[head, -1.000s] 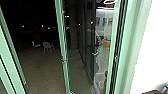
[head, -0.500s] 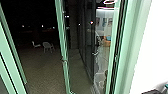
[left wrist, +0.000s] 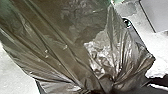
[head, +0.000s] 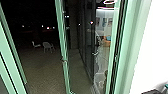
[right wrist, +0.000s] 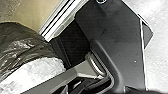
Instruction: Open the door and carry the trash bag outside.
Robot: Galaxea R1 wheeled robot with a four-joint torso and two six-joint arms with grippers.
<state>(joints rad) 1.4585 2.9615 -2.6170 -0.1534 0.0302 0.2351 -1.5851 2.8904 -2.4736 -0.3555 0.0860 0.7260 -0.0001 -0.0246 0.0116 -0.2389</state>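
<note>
The trash bag shows large and close in the left wrist view, its dark, shiny plastic drawn into long folds that run together; in the right wrist view it bulges beside the robot's own dark plate and bar, near a pale metal strip. Whether the left gripper is closed on it I cannot tell, and I cannot tell how the right gripper stands either. In the head view the green-framed glass door stands open onto the dark yard, where two pale chairs sit well apart from it. Compared with the earlier frame, the door and chairs look unchanged; only one small distant light now shows brighter. Through the glass on the right, a lit room shows.
</note>
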